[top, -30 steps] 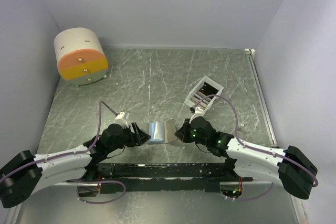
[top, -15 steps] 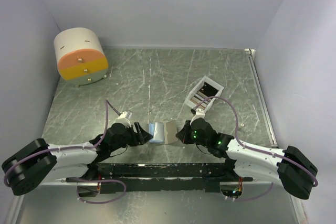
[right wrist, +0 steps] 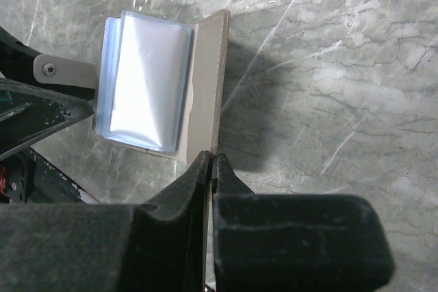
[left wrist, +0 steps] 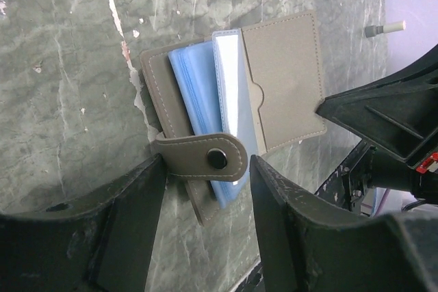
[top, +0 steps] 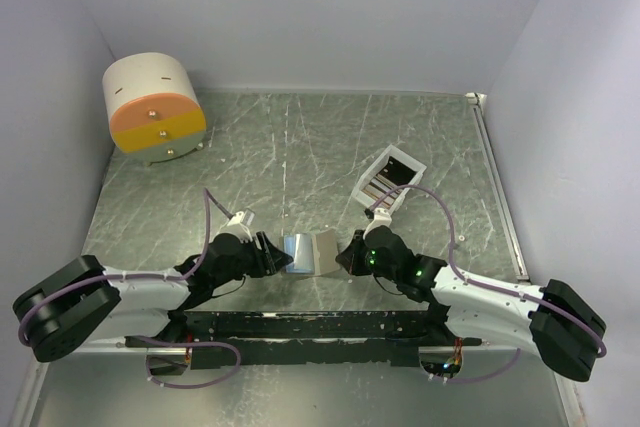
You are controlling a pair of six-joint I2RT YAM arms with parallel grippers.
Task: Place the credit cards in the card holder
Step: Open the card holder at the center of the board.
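Progress check: barely any of the job is done, we reckon. Left of the card holder, our left gripper sits with its jaws apart, one on each side of the snap tab, pinching nothing. The card holder lies open between the two grippers with its light blue sleeves fanned out. We can't spot a card in any of them, though the shiny plastic makes that hard to call. On its right side, the right gripper is clamped on the edge of the taupe flap, propping it up. Behind and right of the card holder, the credit cards look to be sitting in the white tray. So every card is left to move, as far as we can judge.
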